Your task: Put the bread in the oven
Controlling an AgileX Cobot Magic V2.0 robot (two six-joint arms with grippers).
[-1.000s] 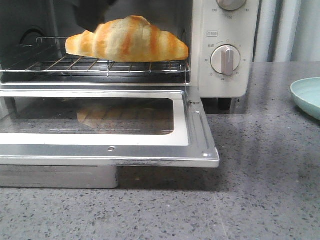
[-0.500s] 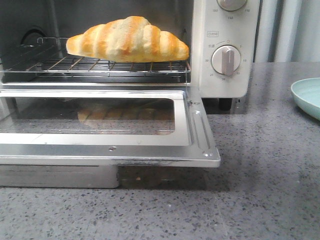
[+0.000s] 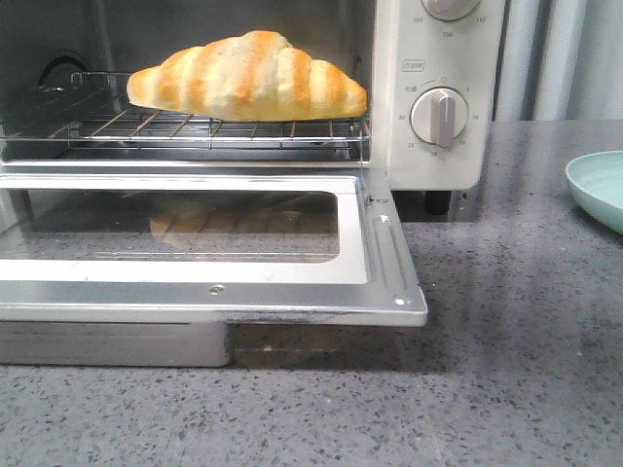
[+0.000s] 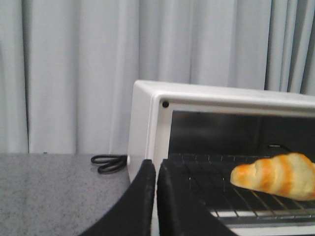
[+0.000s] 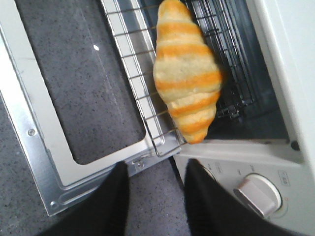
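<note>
The bread [image 3: 248, 78], golden-orange with cream ridges, lies on the wire rack [image 3: 195, 126] inside the cream-white oven [image 3: 433, 58], whose glass door [image 3: 195, 243] hangs fully open and flat. The same bread [image 5: 187, 73] shows in the right wrist view and again [image 4: 275, 174] in the left wrist view. My right gripper [image 5: 156, 169] hovers open above the oven's front right corner, apart from the bread, nothing between its fingers. Near the oven's left front edge my left gripper [image 4: 156, 164] is shut and empty. Neither gripper appears in the front view.
A pale green plate [image 3: 599, 185] sits at the right on the grey speckled counter [image 3: 506, 370]. Beige knobs [image 3: 440, 115] stand on the oven's right panel. A black cord [image 4: 109, 163] lies coiled beside the oven's left side. Grey curtains hang behind.
A dark gripper shape behind the bread one second ago has left the oven and the front view. The bread stays put on the rack.
</note>
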